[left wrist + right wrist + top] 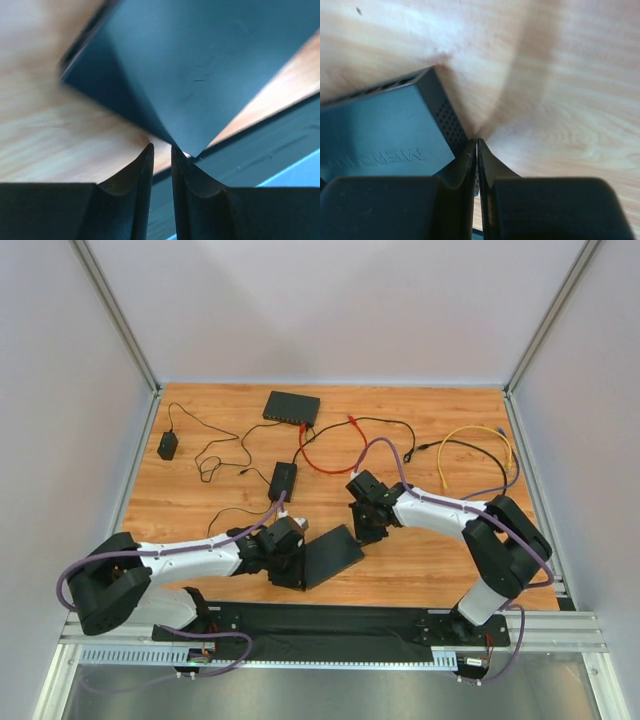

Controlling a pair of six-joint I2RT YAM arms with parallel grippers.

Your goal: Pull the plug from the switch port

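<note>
The near switch (328,553), a flat black box, lies on the wooden table (440,570) at near centre, turned at an angle, with a gripper at each end. In the right wrist view its row of ports shows along one edge, too blurred to tell whether any plug sits in them.

The left gripper (295,562) is at the switch's near-left end. In its own view the fingers (142,170) stand almost together with only a thin slit between them and nothing in it, and a corner of the switch (200,65) hangs just beyond the tips (161,147).

The right gripper (365,533) is at the far-right end. Its fingers are pressed together, gripping nothing, with the tips (476,142) just beside the switch's vented side (380,145).

A black mat (330,620) runs along the near edge, close to the switch's near corner.

Further back, a small black box (282,478) lies on a black lead. A far switch (291,407) sits at far centre. A red cable (325,462) runs to its near face, where the plug is too small to make out, then loops toward the right. A yellow cable (470,435) arcs at far right, and a power adapter (167,445) sits at far left.
</note>
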